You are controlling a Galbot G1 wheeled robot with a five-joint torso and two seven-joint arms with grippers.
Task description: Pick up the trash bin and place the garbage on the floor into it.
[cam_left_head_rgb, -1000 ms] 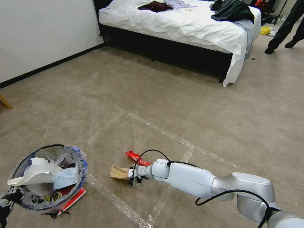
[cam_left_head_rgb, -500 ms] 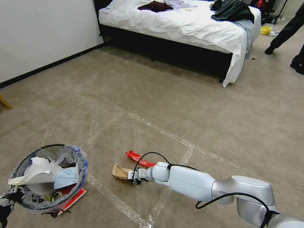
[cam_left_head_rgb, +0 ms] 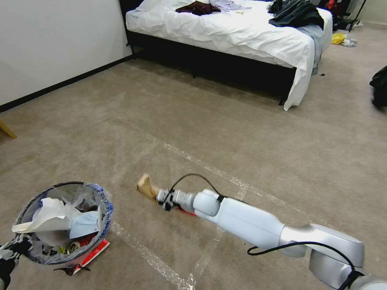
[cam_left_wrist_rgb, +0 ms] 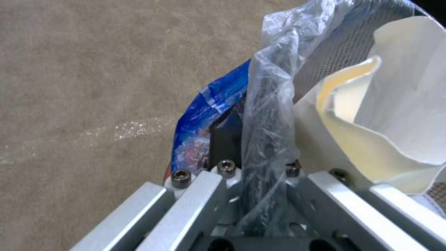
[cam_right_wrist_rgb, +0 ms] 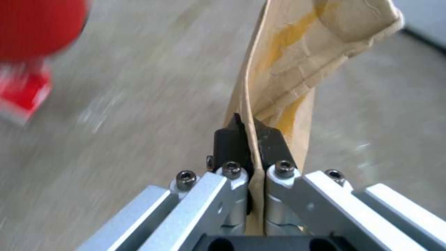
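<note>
Right pincer (cam_left_head_rgb: 158,196) is pinching the brown paper (cam_left_head_rgb: 145,186) by one edge, so the sheet sticks up clear of the floor (cam_left_head_rgb: 242,133), off to the right of the trash bin (cam_left_head_rgb: 64,223). Left pincer (cam_left_wrist_rgb: 253,158) is clamped on the bin's lined rim, holding it low at the robot's left. A red wrapper (cam_left_head_rgb: 186,210) lies mostly hidden under the right arm.

Bed (cam_left_head_rgb: 225,32) w/ white sheet stands at far wall, dark clothes (cam_left_head_rgb: 296,14) piled on top. Maroon garment (cam_left_head_rgb: 197,7) lies nr its head; yellow item (cam_left_head_rgb: 338,38) beyond bed's foot.
</note>
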